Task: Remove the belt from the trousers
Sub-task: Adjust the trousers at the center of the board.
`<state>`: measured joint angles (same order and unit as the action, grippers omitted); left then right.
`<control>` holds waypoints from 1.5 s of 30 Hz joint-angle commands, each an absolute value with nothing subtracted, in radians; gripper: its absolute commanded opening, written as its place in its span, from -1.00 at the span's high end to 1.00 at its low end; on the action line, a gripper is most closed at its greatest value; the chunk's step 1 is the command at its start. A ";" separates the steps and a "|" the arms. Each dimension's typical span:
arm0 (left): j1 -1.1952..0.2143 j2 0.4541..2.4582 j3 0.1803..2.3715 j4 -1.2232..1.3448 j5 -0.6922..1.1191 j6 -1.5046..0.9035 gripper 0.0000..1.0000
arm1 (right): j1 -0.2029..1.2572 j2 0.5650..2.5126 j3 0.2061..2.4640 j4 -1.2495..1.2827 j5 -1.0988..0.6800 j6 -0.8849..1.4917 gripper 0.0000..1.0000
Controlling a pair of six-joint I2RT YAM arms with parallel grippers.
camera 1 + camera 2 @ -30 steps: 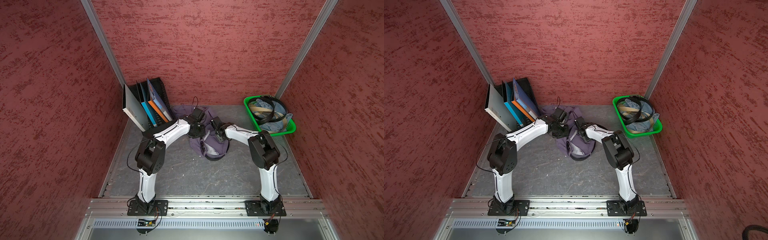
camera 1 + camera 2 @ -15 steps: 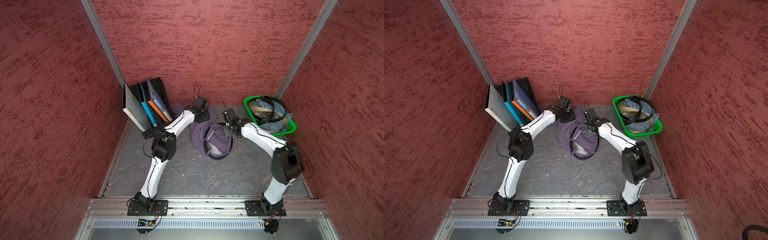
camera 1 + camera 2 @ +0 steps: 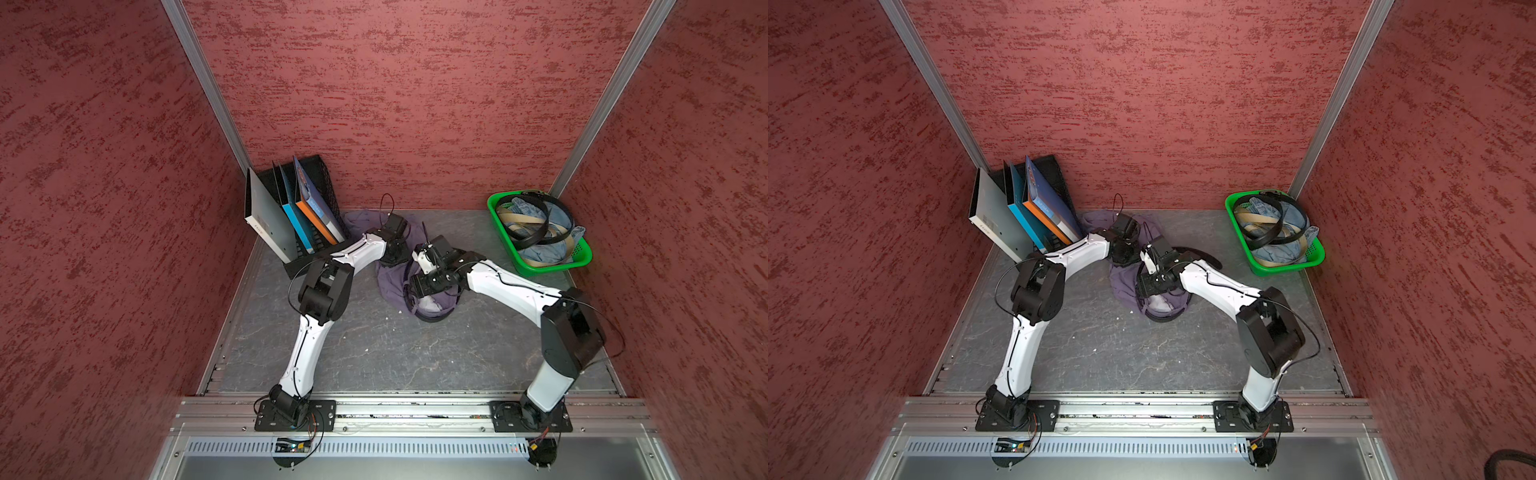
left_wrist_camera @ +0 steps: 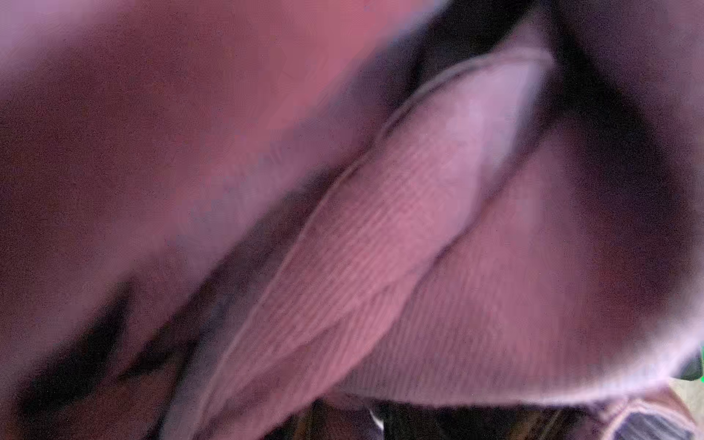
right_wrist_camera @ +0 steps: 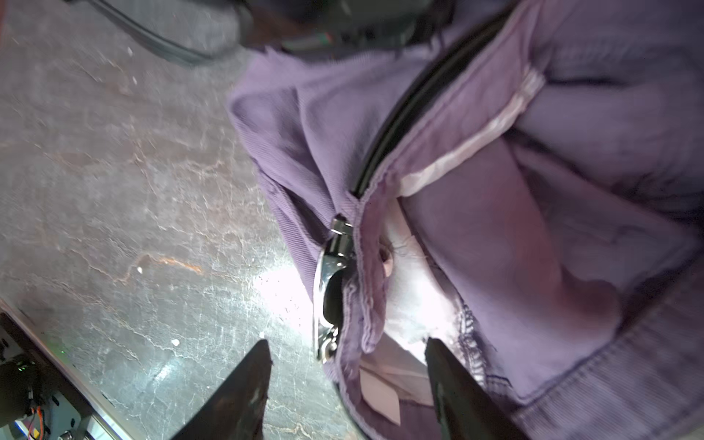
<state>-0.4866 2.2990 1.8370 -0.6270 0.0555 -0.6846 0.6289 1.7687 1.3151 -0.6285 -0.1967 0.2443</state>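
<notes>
The right pincer [image 5: 346, 352] has just sprung open, empty, over the belt [image 5: 398, 122], still threaded through the trousers [image 3: 388, 286] on the table [image 3: 374, 353], so it needs regripping; only its wrist view shows the buckle [image 5: 322, 282], while the left pincer [image 3: 394, 254] sits in blurred cloth, perhaps gripping, I can't tell.

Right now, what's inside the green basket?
The green basket holds light-blue denim, with tan belts and black belts looped on top. Whatever lies under the denim, and the basket's floor, is covered.
</notes>
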 commanded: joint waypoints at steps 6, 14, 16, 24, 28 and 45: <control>-0.453 2.263 1.741 -0.665 0.001 -0.717 0.40 | 0.649 1.917 1.346 -0.617 -0.230 0.249 -0.28; -0.449 2.292 1.738 -0.649 0.033 -0.739 0.38 | 0.653 1.965 1.361 -0.773 -0.078 0.193 0.40; -0.451 2.287 1.735 -0.646 0.043 -0.740 0.36 | 0.642 1.991 1.365 -0.845 0.021 0.186 0.48; -0.510 2.160 1.585 -0.486 0.138 -0.762 0.34 | 0.440 2.068 1.397 -0.930 0.245 0.250 0.45; -0.564 2.141 1.592 -0.505 0.139 -0.771 0.34 | 0.450 1.843 1.321 -0.748 0.011 0.226 0.07; -0.618 2.094 1.607 -0.483 0.142 -0.784 0.23 | 0.524 1.624 1.287 -0.752 -0.024 0.235 -0.20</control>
